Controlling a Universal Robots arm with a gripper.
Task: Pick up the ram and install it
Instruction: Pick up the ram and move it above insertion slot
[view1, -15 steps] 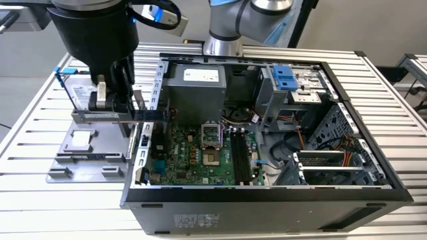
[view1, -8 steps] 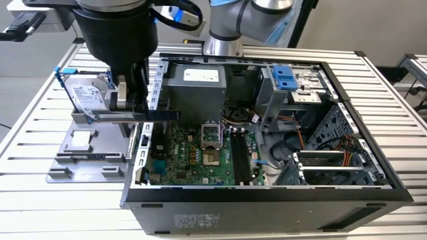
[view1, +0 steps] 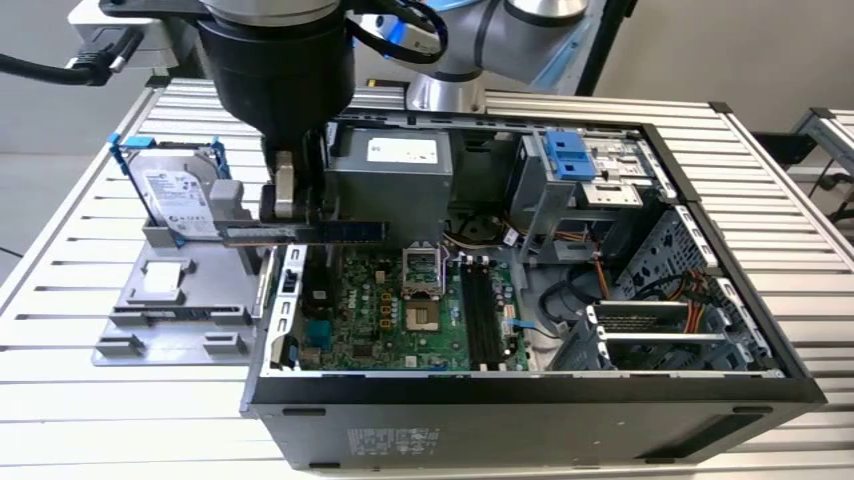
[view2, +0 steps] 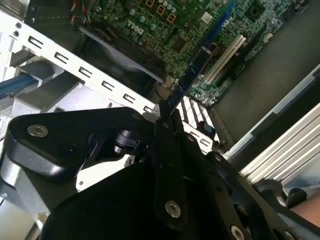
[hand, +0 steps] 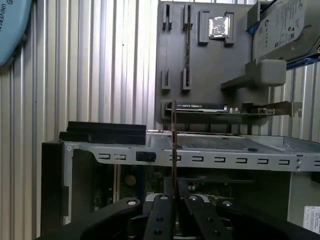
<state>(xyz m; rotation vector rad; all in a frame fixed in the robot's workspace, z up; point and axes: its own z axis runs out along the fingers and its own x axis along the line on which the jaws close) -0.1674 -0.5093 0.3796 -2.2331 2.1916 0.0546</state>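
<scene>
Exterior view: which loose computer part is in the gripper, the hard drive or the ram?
The ram: the thin stick clamped in the gripper over the case edge. The hard drive stands in its gray holder, untouched.

Here's the silver-grey jointed robot arm (view1: 534, 25), coming in from above in the exterior view, and its fat black cylindrical wrist (view1: 274, 60) points straight down. Under it hangs the black linkage-fingered gripper (view1: 283, 205), upright. In both wrist views the two slim black fingers (hand: 161, 210) (view2: 167, 165) are pressed tight together. They pinch the middle of the long, thin, dark green-black ram (view1: 314, 232), held level with its free ends running toward the exterior view's left and right.
</scene>
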